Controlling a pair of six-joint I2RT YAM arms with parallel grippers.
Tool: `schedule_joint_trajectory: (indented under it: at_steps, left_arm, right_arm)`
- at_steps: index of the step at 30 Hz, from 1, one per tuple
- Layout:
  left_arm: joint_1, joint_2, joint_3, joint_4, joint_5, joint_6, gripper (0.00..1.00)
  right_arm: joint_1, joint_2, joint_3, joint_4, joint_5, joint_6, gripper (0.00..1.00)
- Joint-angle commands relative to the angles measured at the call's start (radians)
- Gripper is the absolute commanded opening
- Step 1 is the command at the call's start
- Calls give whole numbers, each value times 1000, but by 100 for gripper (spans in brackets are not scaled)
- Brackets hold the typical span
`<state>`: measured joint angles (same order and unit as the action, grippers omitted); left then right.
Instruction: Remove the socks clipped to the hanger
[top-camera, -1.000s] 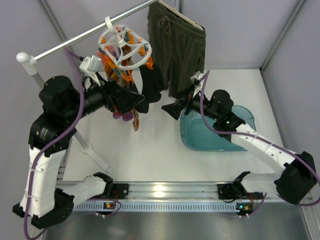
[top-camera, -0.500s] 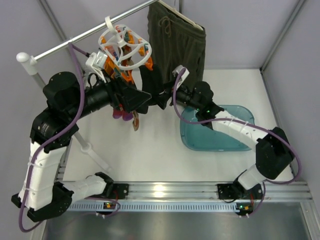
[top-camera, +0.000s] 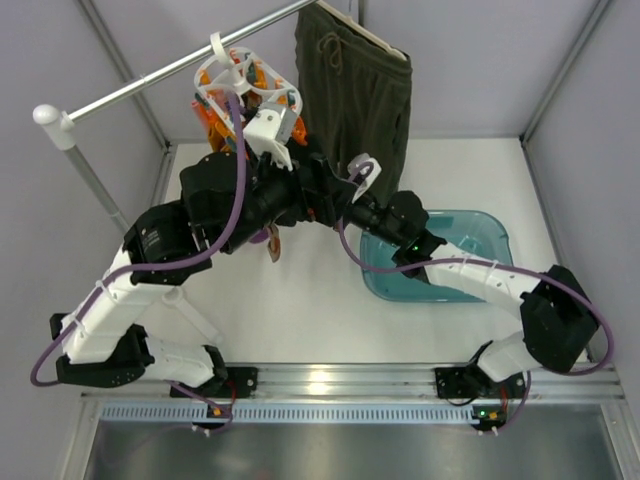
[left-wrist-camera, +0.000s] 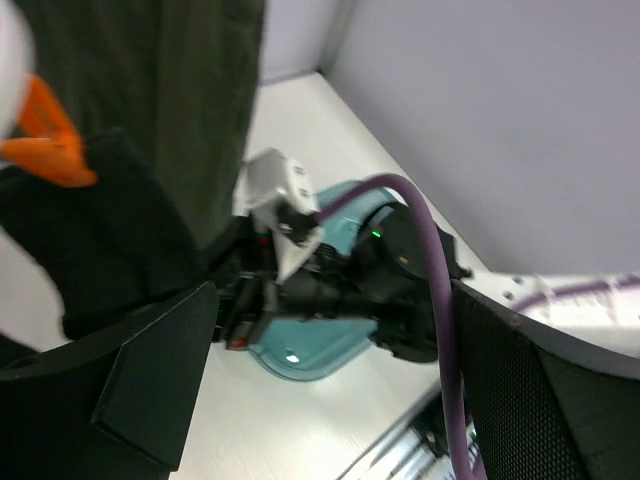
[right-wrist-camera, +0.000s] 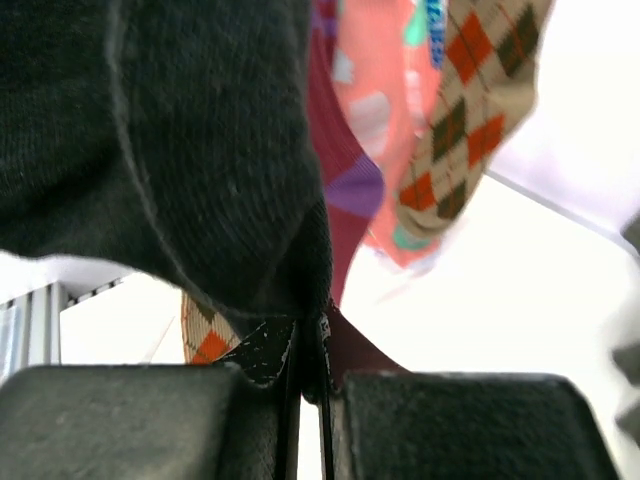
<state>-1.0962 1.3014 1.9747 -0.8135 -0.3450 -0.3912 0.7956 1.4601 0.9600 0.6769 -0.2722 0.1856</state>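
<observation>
White plastic ring hanger with orange and teal pegs (top-camera: 245, 88) hangs off the metal rail (top-camera: 150, 82) upper left. The socks dangle under it, mostly hidden by the left arm. Left gripper (left-wrist-camera: 330, 335) sits right by them, fingers spread wide and holding nothing. My guess is it's there to work a peg. Right gripper (right-wrist-camera: 307, 350) is pinched tight on the bottom hem of the black knit sock (right-wrist-camera: 200, 150), presumably to tug it free for the teal plastic tub (top-camera: 500, 235) on the right.
</observation>
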Motion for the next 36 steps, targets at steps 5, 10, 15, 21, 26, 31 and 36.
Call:
schedule_joint_trajectory:
  at_steps: [5,10,15,21,26,31,36]
  left_arm:
    - [-59,31,56,33,-533,63,97]
    - [-203,96,102,34,-889,115,97]
    - [-269,70,56,36,-948,97,98]
    - [-271,111,116,39,-1084,116,99]
    - [-271,232,229,39,-1198,193,99]
    - [-266,268,242,34,-1221,204,95]
    - [-225,306,243,34,-1210,212,95]
  right_arm:
    - [62,-107,-82,142,91,-6,0]
    - [111,-136,-122,167,130,-37,0]
    - [136,-142,-112,156,130,-31,0]
    - [198,-152,-104,109,224,-139,0]
    - [263,-135,-107,108,292,-224,0]
    - [323,-126,-93,102,355,-308,0]
    - [355,-126,-98,121,355,-336,0]
